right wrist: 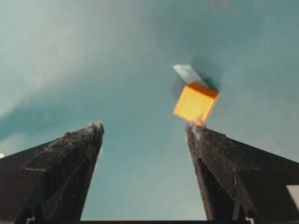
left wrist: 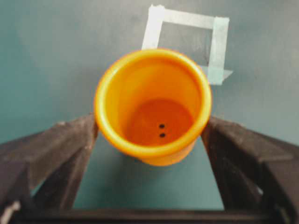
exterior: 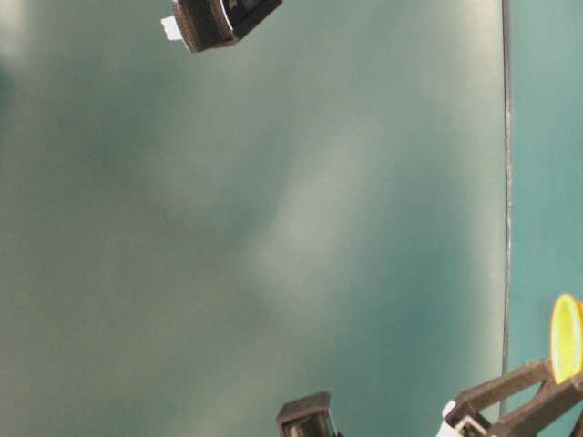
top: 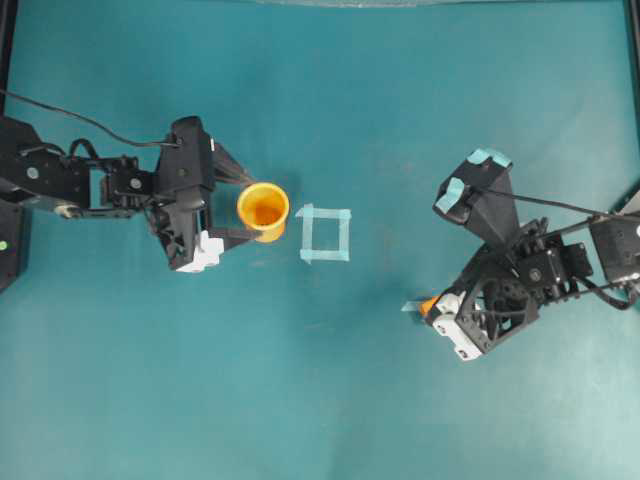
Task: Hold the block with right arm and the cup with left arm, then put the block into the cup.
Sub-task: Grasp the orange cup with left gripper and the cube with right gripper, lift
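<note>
We judge the task to be at its start: neither thing is held yet, and the block is not in the cup. Both grasps, the carry and the drop are all left to do.

The small round yellow-orange plastic cup (top: 263, 210) stands upright on the teal desk (top: 330, 390), left of the middle, just beside a pale blue tape square (top: 326, 234). The left claw (left wrist: 150, 140) is spread wide with the cup between its two black fingers (left wrist: 56, 149); whether they touch its wall we cannot tell, and they have not closed on it.

The tiny orange cube with a lighter tan face (right wrist: 195, 103) lies toward the desk's right edge, on a pale blue tape scrap (right wrist: 187, 73). The right claw (right wrist: 144, 133) is also wide open and empty. In the right wrist view the cube sits just beyond the tip of one finger (right wrist: 219, 163), off to that side rather than centred in the gap, so we think the claw needs shifting before it closes.
</note>
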Tool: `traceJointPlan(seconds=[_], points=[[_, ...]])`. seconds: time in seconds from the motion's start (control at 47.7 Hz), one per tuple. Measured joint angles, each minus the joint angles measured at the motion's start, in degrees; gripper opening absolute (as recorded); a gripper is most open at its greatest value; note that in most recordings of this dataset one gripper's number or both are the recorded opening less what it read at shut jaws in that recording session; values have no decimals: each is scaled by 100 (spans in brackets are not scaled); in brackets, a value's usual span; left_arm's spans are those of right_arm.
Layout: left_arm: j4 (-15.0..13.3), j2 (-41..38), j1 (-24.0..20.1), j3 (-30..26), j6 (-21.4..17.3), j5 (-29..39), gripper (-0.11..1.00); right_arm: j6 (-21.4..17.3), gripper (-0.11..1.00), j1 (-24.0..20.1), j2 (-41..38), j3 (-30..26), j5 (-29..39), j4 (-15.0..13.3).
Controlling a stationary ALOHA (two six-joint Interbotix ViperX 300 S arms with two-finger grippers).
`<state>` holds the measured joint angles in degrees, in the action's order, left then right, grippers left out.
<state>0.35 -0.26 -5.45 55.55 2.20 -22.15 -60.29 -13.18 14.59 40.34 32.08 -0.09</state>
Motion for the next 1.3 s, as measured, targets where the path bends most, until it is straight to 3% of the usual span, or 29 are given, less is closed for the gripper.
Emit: traceJointPlan(seconds=[0.356,0.608,0.859,1.09,1.3], points=[[0,-589,396,-404,0,-79,88,0,67,0,0,0,0,-9],[0,-923,431,-791,0,-44,87,0,67,-9,-62,0,0,-18],[0,-923,457,-853,0,352,70,-9,67,-9,-158,9,9,-97],[0,-659,694,-1213,-88,800,69,-79,67,-9,-606,88,97,-105],[9,-624,844,-1731,-88,1450,69,-527,67,0,-1002,70,97,-105]])
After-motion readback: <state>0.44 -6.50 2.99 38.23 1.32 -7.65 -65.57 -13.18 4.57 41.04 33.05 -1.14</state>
